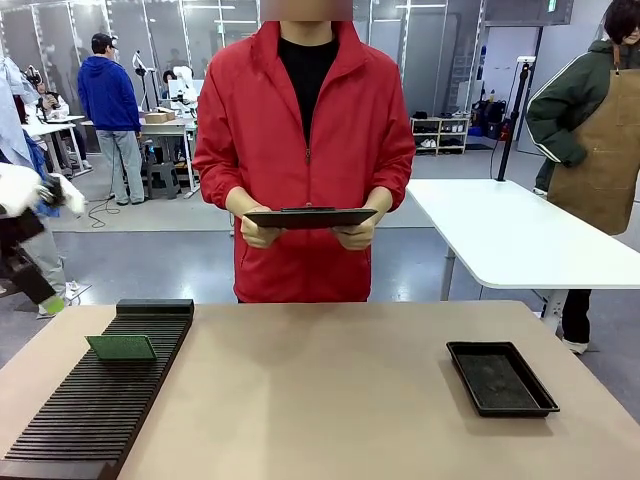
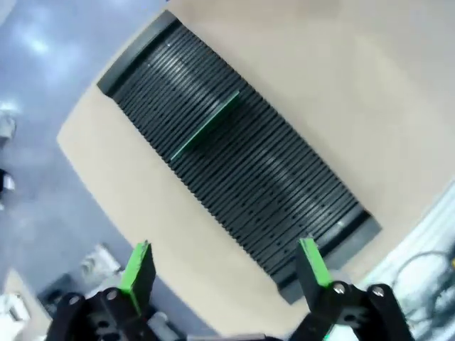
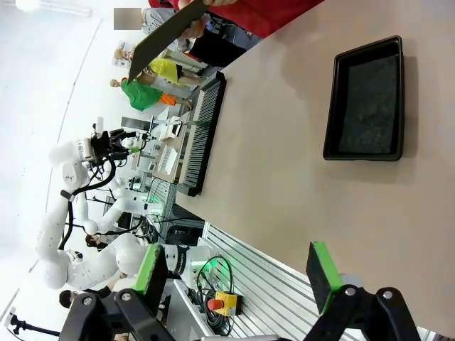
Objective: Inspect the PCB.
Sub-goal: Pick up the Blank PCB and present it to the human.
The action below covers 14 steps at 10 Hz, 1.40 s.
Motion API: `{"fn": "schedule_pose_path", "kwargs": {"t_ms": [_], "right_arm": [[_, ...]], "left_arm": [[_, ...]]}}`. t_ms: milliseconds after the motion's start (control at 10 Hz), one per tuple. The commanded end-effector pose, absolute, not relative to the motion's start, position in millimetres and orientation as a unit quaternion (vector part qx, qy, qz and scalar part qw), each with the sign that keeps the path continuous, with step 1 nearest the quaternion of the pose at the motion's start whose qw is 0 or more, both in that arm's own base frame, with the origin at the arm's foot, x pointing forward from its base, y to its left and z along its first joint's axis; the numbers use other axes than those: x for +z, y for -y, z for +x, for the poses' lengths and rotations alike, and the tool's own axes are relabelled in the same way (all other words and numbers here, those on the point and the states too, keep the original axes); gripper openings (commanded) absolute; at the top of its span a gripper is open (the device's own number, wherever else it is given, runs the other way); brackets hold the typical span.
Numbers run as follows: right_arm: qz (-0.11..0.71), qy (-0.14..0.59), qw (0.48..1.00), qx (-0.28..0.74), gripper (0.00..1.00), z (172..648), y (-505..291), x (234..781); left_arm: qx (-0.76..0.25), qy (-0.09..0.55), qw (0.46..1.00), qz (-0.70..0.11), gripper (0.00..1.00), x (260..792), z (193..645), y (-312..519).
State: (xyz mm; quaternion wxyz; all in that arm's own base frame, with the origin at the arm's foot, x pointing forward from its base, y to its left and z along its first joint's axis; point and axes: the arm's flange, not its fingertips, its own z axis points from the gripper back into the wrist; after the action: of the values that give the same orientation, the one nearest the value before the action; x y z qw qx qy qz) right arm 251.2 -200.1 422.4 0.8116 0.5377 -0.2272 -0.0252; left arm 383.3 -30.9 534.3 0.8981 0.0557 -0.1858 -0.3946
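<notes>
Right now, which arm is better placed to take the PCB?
Left, likely: the PCB stands in the rack on the robot's left, with the open left gripper facing it. The open right gripper faces the black tray.

No legible text, label, brand or number anywhere (green sign [image 1: 551, 5] overhead too small to read).
</notes>
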Motion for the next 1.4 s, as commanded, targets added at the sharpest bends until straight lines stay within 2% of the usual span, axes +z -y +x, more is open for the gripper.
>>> {"fn": "schedule_pose_path", "kwargs": {"t_ms": [0,300,700,800,1000,1100,1300], "right_arm": [[0.539,0.234,0.809,-0.017,1.00,251,202,423],[0.539,0.234,0.809,-0.017,1.00,251,202,423],[0.539,0.234,0.809,-0.017,1.00,251,202,423],[0.539,0.234,0.809,-0.017,1.00,251,202,423],[0.539,0.234,0.809,-0.017,1.00,251,202,423],[0.539,0.234,0.809,-0.017,1.00,251,202,423],[0.539,0.234,0.809,-0.017,1.00,251,202,423]], "left_arm": [[-0.443,0.182,0.872,0.105,1.00,514,399,34],[-0.464,0.178,0.861,0.109,1.00,496,390,42],[-0.461,0.168,0.865,0.102,1.00,500,399,46],[-0.510,0.142,0.842,0.102,1.00,488,411,39],[-0.637,0.145,0.752,0.082,1.00,466,430,24],[-0.660,0.145,0.734,0.070,1.00,455,441,18],[-0.691,0.156,0.698,0.099,1.00,431,462,10]]}}
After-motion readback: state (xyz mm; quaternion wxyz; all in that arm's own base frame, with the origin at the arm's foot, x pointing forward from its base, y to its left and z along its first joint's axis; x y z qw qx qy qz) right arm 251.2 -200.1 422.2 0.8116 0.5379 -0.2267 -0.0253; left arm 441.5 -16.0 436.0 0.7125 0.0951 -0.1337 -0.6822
